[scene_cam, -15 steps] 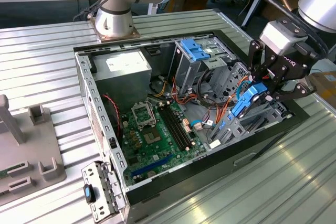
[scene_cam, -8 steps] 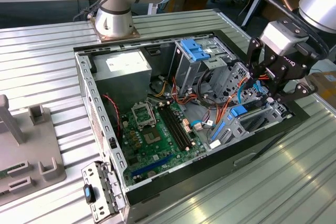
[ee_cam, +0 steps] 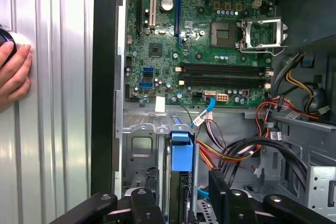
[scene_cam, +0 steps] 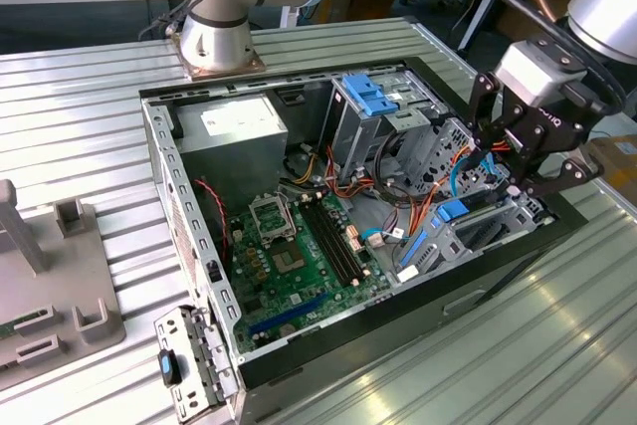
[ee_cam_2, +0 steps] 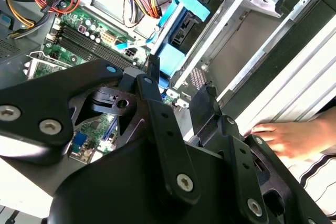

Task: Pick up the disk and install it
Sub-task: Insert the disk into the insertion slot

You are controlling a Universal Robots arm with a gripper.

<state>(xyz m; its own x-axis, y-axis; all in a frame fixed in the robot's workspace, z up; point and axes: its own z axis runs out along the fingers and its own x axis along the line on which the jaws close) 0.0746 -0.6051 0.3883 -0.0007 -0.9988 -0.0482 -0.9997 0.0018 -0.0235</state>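
Exterior view first: the ribbed metal table (scene_cam: pixel 70 116) fills the frame, and the open computer case (scene_cam: pixel 174 181) lies on it across the middle. The green motherboard (scene_cam: pixel 299 256) is in the lower centre of the case. A grey power supply (scene_cam: pixel 224 126) sits in the case's upper left corner.

My gripper (scene_cam: pixel 510 174) hangs over the drive bays (scene_cam: pixel 498 231) at the exterior view's right, pointing down into them. The disk (scene_cam: pixel 453 211) stands in a bay slot just beneath it, with the blue end of its carrier showing.

In the first wrist view my fingers (ee_cam: pixel 219 195) are spread wider than the disk (ee_cam: pixel 182 153), one on each side of its blue end. I see no contact, so I grip nothing. A person's hand (ee_cam: pixel 13 72) rests on the table just outside the case wall.
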